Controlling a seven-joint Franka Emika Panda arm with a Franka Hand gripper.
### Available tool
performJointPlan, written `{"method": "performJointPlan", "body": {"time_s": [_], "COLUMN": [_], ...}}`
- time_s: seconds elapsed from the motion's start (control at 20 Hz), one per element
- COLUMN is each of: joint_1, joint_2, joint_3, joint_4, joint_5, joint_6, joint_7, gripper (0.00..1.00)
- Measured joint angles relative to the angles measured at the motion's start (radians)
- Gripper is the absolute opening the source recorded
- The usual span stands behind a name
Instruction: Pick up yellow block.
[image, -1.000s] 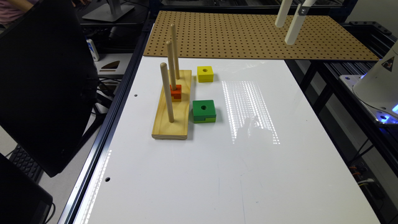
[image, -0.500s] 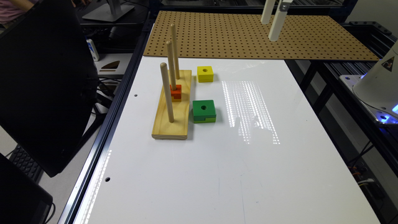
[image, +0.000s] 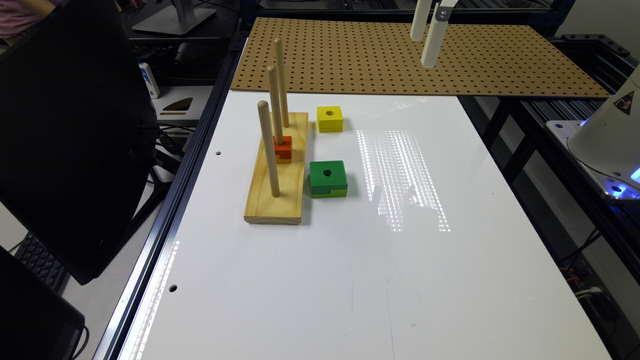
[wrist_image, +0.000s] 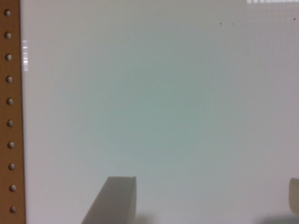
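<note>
Yellow block (image: 330, 118) sits flat on the white counter (image: 380, 280), hole up, toward the far end and just to the exterior view's right of the far end of the wooden peg base (image: 277, 172); it touches nothing and has not moved since the earlier pictures. Nearer the camera, the green block (image: 328, 178) with its lime lower layer lies beside the same base, and a small orange-red block (image: 283, 148) rests on the base at the foot of the middle peg, both where they were before. Three upright pegs (image: 268, 148) rise from the base. The fingers (image: 425, 37) hang high over the white counter near the brown pegboard (image: 400, 55) at the far end, well apart from the yellow block and to its right in the exterior view. Compared with a second ago they have travelled toward the exterior view's left, step by step across the two earlier pictures, drawing closer to the block's side of the scene while staying high. In the wrist view the fingers (wrist_image: 201, 200) are spread wide, one pale fingertip (wrist_image: 114, 200) near the middle edge and the other at the picture's corner, with bare counter between them and a strip of pegboard along one side.
</note>
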Motion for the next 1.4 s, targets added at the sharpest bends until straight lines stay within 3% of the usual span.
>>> {"method": "performJointPlan", "body": {"time_s": [0.15, 0.35, 0.55, 0.9, 1.4], "joint_1": [-0.008, -0.022, -0.025, -0.034, -0.067], "joint_2": [0.005, 0.041, 0.101, 0.162, 0.238], "joint_3": [0.000, 0.000, 0.000, 0.000, -0.001], "joint_4": [0.012, 0.049, 0.102, 0.158, 0.238], "joint_5": [-0.0009, -0.0009, -0.0010, -0.0010, -0.0016], "joint_6": [0.000, 0.001, 0.001, 0.001, 0.001], "joint_7": [-0.007, -0.022, -0.025, -0.034, -0.067], "gripper": [1.00, 1.00, 1.00, 1.00, 1.00]}}
